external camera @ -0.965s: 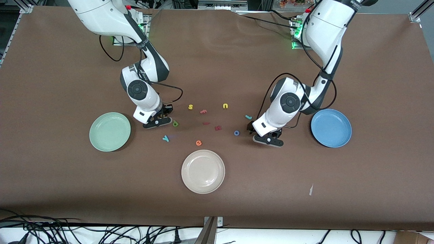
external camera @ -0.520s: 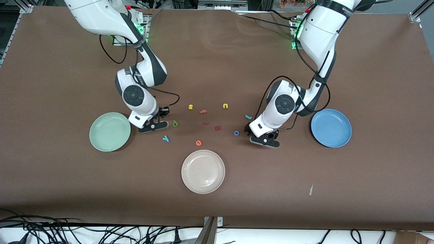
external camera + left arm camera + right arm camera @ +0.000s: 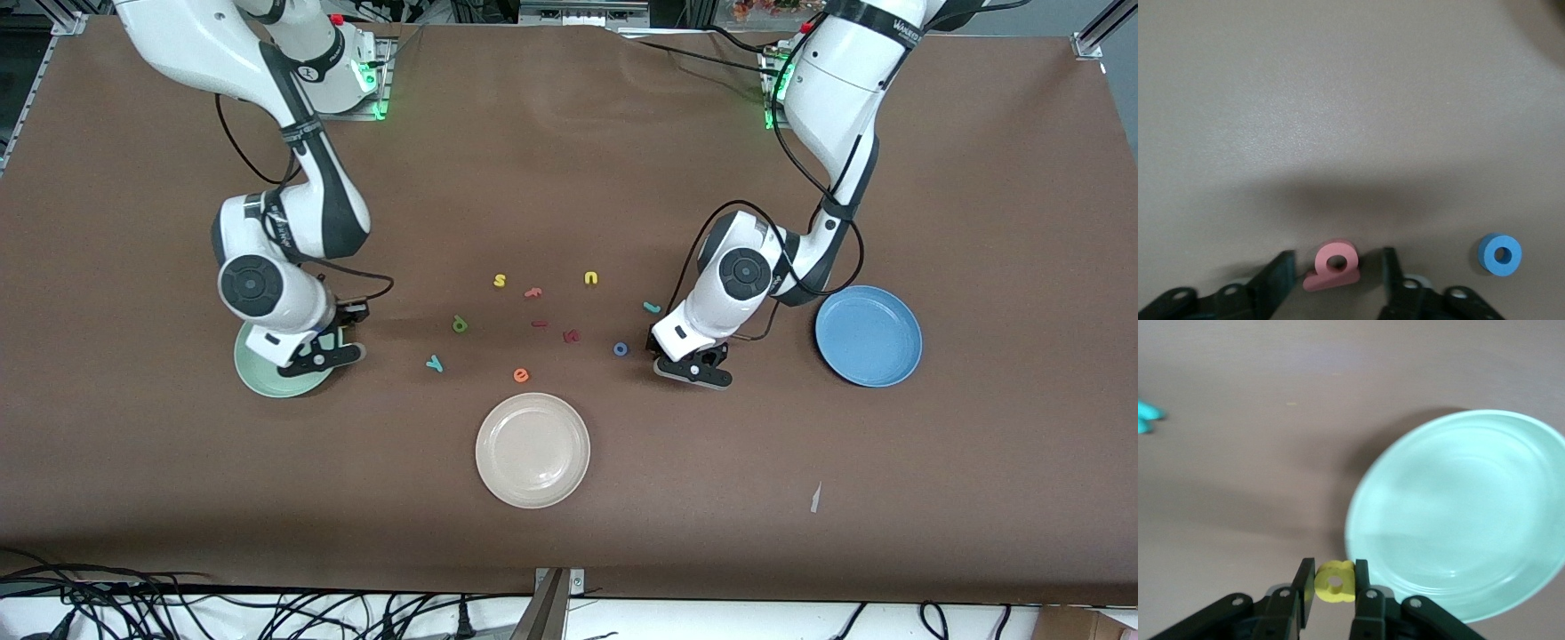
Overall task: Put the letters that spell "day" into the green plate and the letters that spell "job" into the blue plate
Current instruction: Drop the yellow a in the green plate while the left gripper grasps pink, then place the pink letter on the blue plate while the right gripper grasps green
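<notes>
My right gripper point(image 3: 316, 356) hangs over the rim of the green plate point(image 3: 252, 372), shut on the yellow "a" point(image 3: 1335, 582). In the right wrist view the plate point(image 3: 1458, 513) lies just past the fingers. My left gripper point(image 3: 692, 366) is down at the table, open, its jaws either side of the salmon "b" point(image 3: 1333, 265) with a small gap on each side. The blue "o" point(image 3: 621, 349) lies beside that gripper, the teal "j" point(image 3: 652, 308) a little farther from the camera. The dark green "d" point(image 3: 460, 324) and teal "y" point(image 3: 434, 363) lie loose mid-table. The blue plate point(image 3: 869, 335) sits at the left arm's end.
A cream-white plate point(image 3: 532, 450) sits nearer the camera than the letters. Loose on the table are an orange "e" point(image 3: 521, 375), yellow "s" point(image 3: 500, 281), yellow "u" point(image 3: 591, 278), salmon "f" point(image 3: 533, 292) and two dark red letters point(image 3: 572, 336).
My right arm has carried the yellow "a" from beside the "d" over to the green plate. My left gripper's jaws have narrowed around the "b".
</notes>
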Motion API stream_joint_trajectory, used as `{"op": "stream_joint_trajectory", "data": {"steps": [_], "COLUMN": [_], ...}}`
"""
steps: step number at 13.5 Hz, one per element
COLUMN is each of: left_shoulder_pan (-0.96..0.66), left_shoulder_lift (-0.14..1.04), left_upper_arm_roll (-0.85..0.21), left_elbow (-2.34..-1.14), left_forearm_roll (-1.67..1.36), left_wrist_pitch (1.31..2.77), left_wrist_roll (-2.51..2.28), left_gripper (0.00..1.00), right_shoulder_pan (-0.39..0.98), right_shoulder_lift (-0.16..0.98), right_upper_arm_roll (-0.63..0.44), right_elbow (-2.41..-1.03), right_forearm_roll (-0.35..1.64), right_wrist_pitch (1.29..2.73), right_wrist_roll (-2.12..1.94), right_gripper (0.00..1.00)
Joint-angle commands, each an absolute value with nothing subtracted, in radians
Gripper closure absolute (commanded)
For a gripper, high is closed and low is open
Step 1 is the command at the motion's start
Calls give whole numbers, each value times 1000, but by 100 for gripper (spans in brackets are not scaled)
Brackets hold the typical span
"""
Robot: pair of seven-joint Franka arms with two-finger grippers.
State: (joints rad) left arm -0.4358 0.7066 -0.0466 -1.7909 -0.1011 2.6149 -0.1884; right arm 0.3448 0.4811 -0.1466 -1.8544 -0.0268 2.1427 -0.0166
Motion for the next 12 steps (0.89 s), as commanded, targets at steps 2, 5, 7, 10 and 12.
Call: {"op": "stream_joint_trajectory", "data": {"steps": [2, 5, 7, 10, 12], "left_shoulder_pan": [-460, -457, -454, -381, -327], "left_shoulder_lift": [730, 729, 720, 626, 551], "left_upper_arm_roll": [-32, -32, -32, -32, -32], "left_elbow": [-1772, -1772, -1773, -1792, -1804], "left_forearm_roll": [-129, -129, -129, -120, -118], "left_wrist_pitch": [2619, 2619, 2619, 2551, 2435], "left_wrist_roll": [-190, -189, -189, -183, -176], "left_gripper": [80, 97, 100, 100, 100], "right_shoulder_pan": [270, 252, 265, 273, 275], "right_shoulder_lift": [529, 545, 529, 512, 511], "right_upper_arm_roll": [-144, -143, -135, -75, -19], "right_elbow": [-1848, -1847, -1845, -1839, -1839], "right_forearm_roll": [-22, -3, 35, 41, 43], "right_wrist_pitch": [2229, 2237, 2229, 2204, 2204], "right_wrist_roll": [-32, -8, 8, 164, 262], "right_gripper": [81, 6, 0, 0, 0]}}
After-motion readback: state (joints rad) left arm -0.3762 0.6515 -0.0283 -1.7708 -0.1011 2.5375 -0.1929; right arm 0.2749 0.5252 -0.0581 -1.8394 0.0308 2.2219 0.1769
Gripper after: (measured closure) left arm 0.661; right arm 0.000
